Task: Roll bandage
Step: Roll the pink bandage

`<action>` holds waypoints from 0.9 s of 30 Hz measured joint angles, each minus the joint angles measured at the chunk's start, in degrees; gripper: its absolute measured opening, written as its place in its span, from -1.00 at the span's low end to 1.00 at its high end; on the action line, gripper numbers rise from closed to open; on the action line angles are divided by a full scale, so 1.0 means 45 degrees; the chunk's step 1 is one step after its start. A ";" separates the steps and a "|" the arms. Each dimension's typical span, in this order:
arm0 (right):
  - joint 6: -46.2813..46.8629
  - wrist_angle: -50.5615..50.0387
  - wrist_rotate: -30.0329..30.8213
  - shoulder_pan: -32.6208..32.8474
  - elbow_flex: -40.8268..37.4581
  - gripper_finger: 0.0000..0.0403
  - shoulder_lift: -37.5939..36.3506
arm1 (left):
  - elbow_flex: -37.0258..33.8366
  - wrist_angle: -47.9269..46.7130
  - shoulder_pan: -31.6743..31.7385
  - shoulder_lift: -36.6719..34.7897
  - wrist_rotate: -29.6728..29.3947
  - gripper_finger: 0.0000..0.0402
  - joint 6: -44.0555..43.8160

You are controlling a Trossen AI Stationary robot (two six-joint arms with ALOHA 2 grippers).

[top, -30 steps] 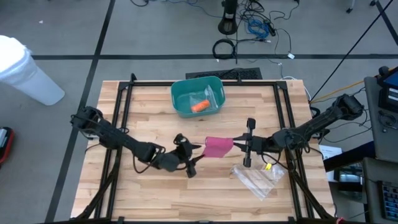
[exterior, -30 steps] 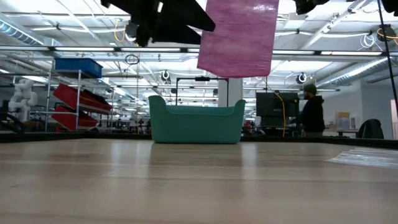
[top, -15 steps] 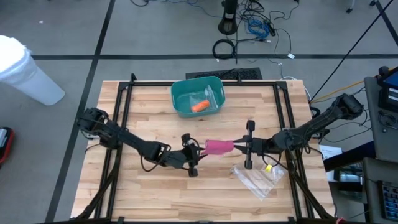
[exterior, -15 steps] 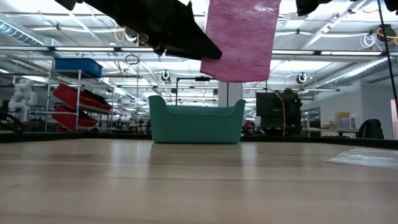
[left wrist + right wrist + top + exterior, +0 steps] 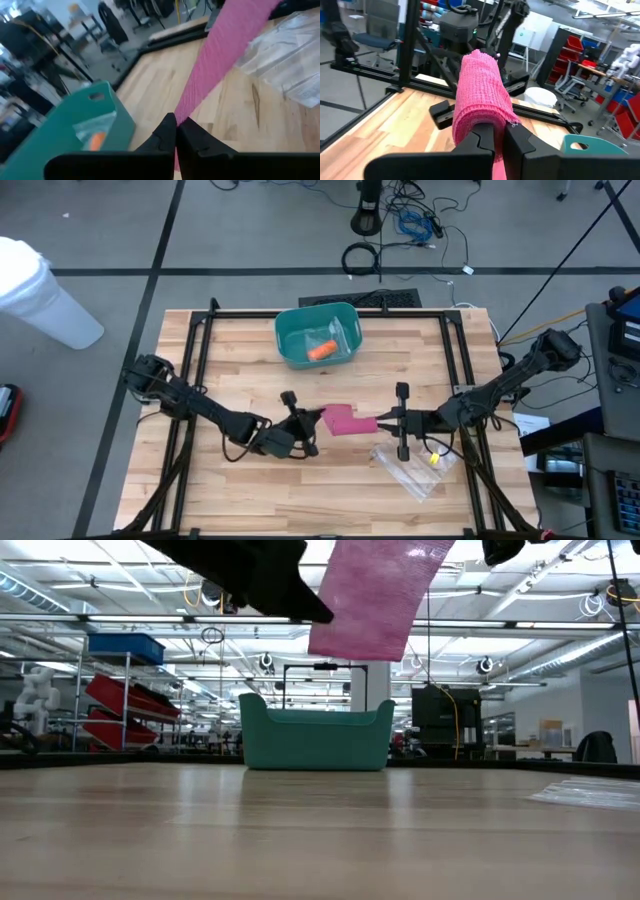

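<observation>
The left pincer (image 5: 312,420) is pinched tight on the free end of the pink bandage (image 5: 345,420), while the right pincer (image 5: 385,423) clamps the rolled end, so the strip hangs taut between them above the bench (image 5: 250,350), probably so it winds evenly. Behind sits a teal bin (image 5: 317,335); a clear plastic wrapper (image 5: 415,467) lies near the right arm.

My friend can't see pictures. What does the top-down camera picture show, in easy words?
Two dark robot arms hold a pink bandage between them over a wooden table, the left tool and right tool each shut on an end. A teal bin holding something orange sits behind; a clear plastic bag lies nearby.
</observation>
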 joint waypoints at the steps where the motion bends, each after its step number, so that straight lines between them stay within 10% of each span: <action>1: -0.0004 -0.0022 -0.0016 0.0080 0.0000 -0.99 0.0000 | 0.0000 0.0167 -0.0058 0.0000 -0.0120 -0.99 0.0320; 14: 0.1189 0.1716 0.0186 0.0227 -0.0005 -0.97 0.1344 | 0.0005 0.1444 0.0303 -0.0005 0.0852 -1.00 0.1338; 27: -0.4482 0.6251 0.5722 0.0426 -0.0005 -0.97 0.1972 | 0.0010 -0.0534 0.0393 -0.0005 0.5568 -1.00 -0.1133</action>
